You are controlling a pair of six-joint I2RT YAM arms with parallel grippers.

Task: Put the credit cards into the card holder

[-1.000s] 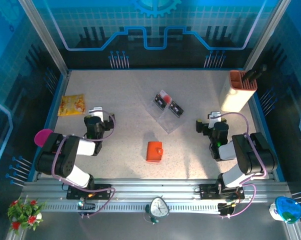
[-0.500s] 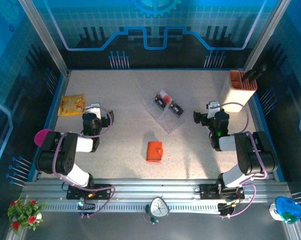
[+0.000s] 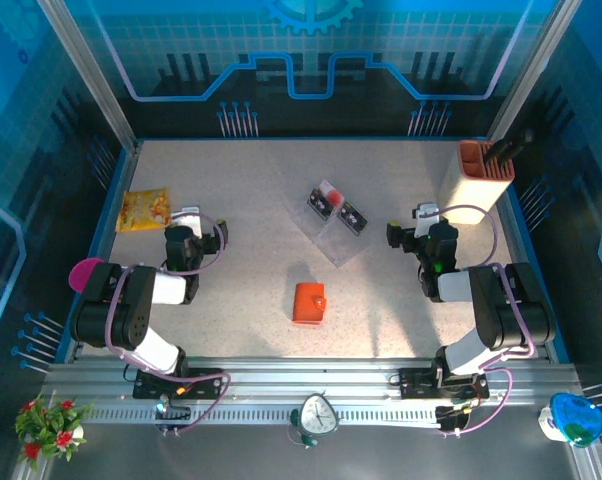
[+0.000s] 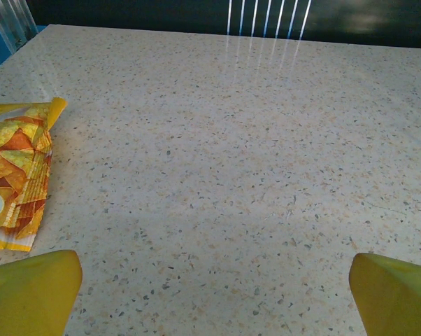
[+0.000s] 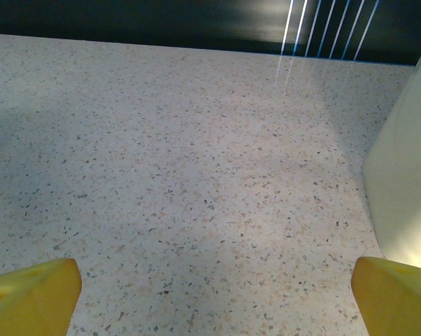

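Crinkly yellow-orange snack bag (image 4: 15,175) cut off left, tall cream container (image 5: 406,189) cut off right, my black-and-red credit cards (image 3: 336,208) small but countable: two.

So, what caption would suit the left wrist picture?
Left gripper open over the speckled table, snack bag to one side.

**One high view, two low ones**

The top camera hangs above and behind the arm bases (image 3: 177,380), looking down over the whole counter (image 3: 261,210) from afar. The left wrist camera sits low and close over the counter, facing its far edge past the left gripper (image 4: 214,294); it shares the bag (image 4: 18,175) by the left edge with the top view. The right wrist camera, equally low, faces the far edge past the right gripper (image 5: 214,297) and shares the container (image 5: 403,189) at the far right corner.
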